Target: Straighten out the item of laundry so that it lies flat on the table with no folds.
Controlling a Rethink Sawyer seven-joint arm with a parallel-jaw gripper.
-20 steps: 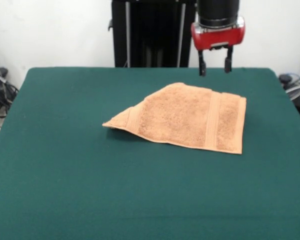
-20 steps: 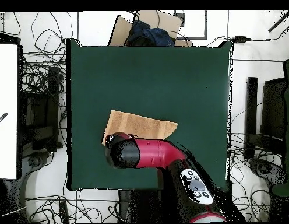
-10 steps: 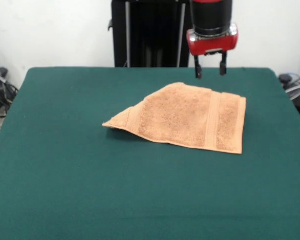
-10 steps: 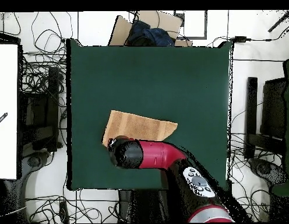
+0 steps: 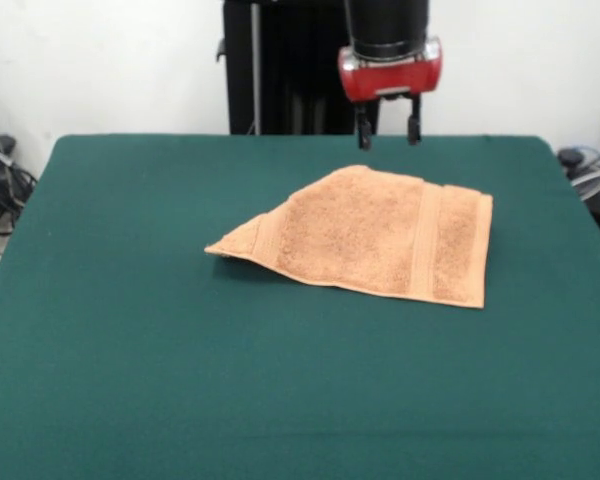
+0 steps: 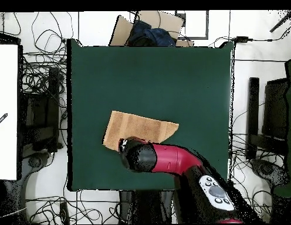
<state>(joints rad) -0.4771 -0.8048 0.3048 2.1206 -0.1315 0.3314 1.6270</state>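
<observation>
The towel (image 5: 375,235) lies on the dark green worktop (image 5: 130,350), in the half that is closer to the robot. In the front view it is a little toward the right edge and nearer the far edge than the near edge. It is not flat. The right part is spread out, with a straight right edge and a woven band running parallel to this edge. The left part comes to a point directed toward the left edge of the worktop, and there the cloth looks folded over itself, with a second band crossing the point. Under this point there is a small dark shadow, so the tip seems slightly lifted from the surface.

In the overhead view the towel (image 6: 139,127) shows as a long tan shape with one slanted end. The side nearest the robot's edge of the worktop is partly hidden by the red arm (image 6: 171,159).

The hand (image 5: 387,124) hangs above the far border of the towel, not touching it. Its two dark fingers (image 5: 362,128) point straight down with a clear gap between them, so the hand is moderately wide and holds nothing. Behind it stands the black pedestal (image 5: 290,70).
</observation>
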